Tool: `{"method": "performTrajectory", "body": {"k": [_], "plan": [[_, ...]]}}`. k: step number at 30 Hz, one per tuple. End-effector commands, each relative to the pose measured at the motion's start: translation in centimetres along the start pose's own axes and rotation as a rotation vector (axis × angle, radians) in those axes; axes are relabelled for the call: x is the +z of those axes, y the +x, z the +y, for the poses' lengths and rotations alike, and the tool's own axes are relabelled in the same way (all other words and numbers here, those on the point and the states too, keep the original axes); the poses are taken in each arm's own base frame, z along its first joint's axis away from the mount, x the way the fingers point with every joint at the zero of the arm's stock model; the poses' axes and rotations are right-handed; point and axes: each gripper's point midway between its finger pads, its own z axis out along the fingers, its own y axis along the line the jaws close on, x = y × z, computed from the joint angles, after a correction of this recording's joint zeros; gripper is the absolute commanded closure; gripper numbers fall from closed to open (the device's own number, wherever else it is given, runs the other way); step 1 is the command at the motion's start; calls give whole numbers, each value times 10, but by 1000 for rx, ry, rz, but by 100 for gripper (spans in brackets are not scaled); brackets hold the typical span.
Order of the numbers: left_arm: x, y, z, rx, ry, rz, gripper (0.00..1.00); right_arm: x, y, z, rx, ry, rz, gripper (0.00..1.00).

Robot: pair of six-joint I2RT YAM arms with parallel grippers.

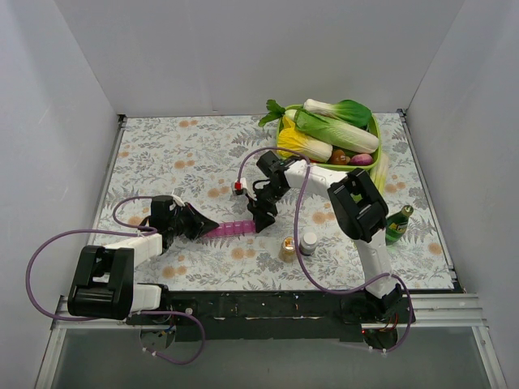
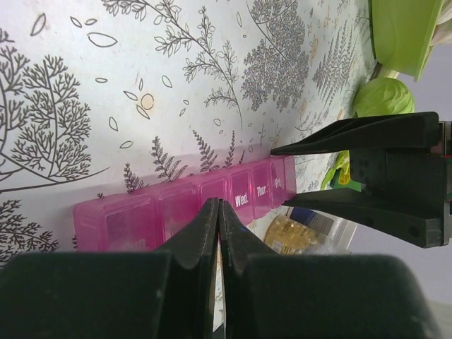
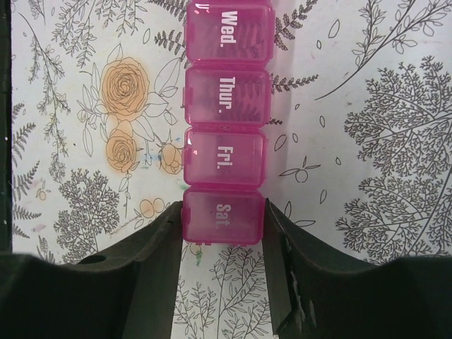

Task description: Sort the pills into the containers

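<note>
The containers [image 1: 231, 228] are one translucent pink strip of lidded day compartments lying flat on the flowered cloth. All the lids I see are down. My right gripper [image 1: 261, 223] is shut on its right end, one finger on each side of the "Sat." compartment [image 3: 223, 219]. In the left wrist view that gripper [image 2: 280, 176] straddles the far end of the strip [image 2: 141, 219]. My left gripper [image 2: 217, 208] is shut with nothing between its fingers, its tips near the strip's left end. No loose pills show.
An amber bottle [image 1: 287, 249] and a white bottle [image 1: 309, 243] stand just right of the strip. A green bottle [image 1: 397, 224] stands further right. A green tray [image 1: 375, 131] heaped with vegetables fills the back right. White walls enclose the table.
</note>
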Motion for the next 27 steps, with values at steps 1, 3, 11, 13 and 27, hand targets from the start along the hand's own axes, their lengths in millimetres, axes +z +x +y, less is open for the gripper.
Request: {"method": "performTrajectory", "body": {"k": [1, 3, 11, 13, 27], "plan": [[1, 13, 35, -11, -142, 20, 100, -8, -8, -4, 61, -11, -28, 53], [1, 15, 37, -8, -155, 24, 100, -9, -6, -7, 68, 6, -17, 53], [0, 22, 41, 14, -190, 32, 100, -16, -9, -16, 56, 80, -13, 54], [0, 22, 39, 19, -185, 32, 100, -17, -9, -16, 30, 91, -4, 54], [-36, -39, -73, 457, 35, -123, 22, -33, -11, -18, -277, 244, 43, 55]]}}
